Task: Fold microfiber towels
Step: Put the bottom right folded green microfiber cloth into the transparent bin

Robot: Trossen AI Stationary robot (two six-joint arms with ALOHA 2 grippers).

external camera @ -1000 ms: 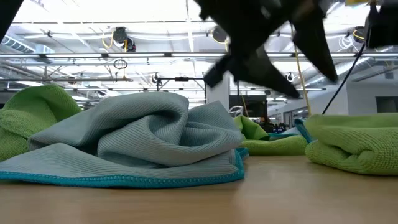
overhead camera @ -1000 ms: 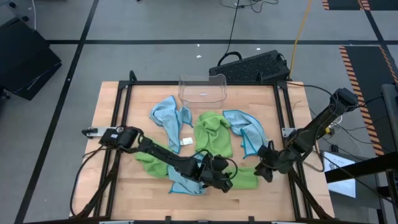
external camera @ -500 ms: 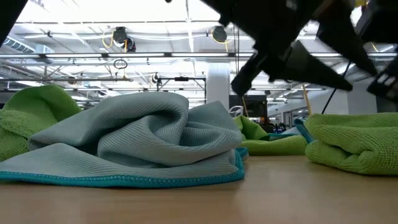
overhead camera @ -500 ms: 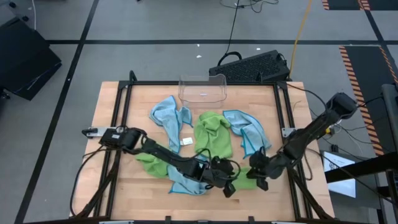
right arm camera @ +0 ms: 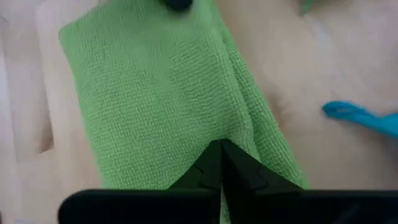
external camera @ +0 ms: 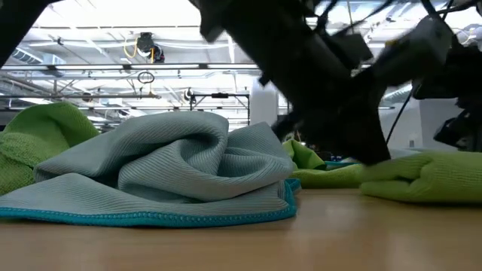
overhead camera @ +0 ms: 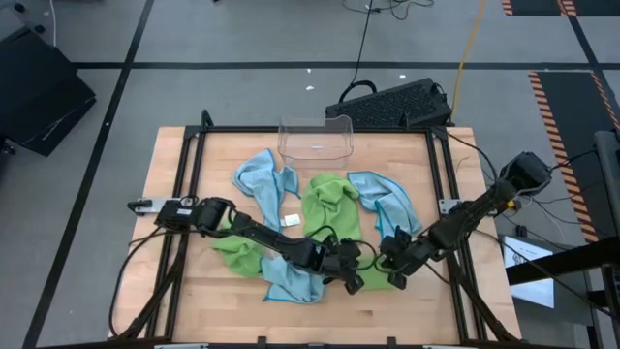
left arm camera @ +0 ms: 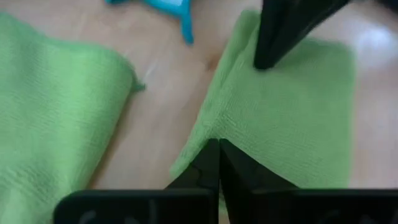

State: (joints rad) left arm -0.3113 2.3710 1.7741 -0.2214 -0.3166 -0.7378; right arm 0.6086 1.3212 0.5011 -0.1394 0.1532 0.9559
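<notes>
While low, both grippers pinch green towel (overhead camera: 376,279).

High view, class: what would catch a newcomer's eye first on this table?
Both dark arms meet at the table's near edge, the left gripper and right gripper each shut on opposite ends of one lime green towel. Behind them, blue and green towels lie crumpled below a clear plastic bin.

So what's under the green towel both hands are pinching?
Bare wooden table shows around the green towel. Both the left hand and right hand are shut on its edge. Whatever lies beneath the towel is covered.
</notes>
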